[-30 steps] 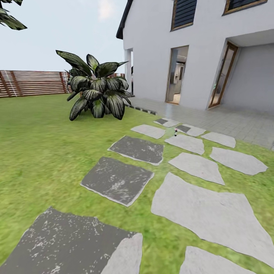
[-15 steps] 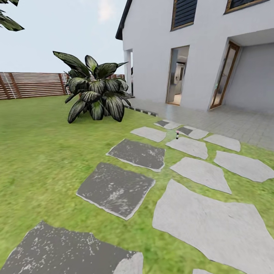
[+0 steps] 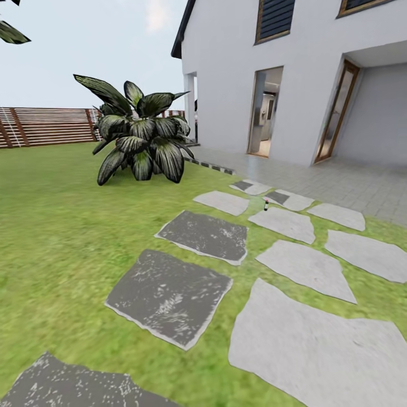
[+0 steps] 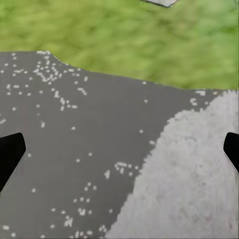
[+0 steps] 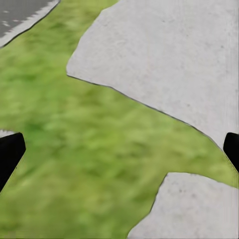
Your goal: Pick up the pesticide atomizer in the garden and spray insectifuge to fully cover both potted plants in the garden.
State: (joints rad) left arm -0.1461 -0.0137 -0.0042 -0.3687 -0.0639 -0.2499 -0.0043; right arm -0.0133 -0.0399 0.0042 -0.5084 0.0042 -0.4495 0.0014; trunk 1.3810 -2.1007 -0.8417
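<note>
Atomizer (image 3: pixel 265 204) far ahead among paving stones (image 3: pixel 285 224), well apart from both wide-spread claws.

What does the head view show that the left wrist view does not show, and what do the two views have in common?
Head view alone: the white house with its open doorway, the slatted wooden fence, a big striped-leaf plant, and a tiny bottle-like object far off among the stones, too small to identify. Left wrist view alone: the two dark finger tips of the left pincer, wide apart, above a dark slab that meets a pale one. Both: green grass and grey stepping stones.
</note>
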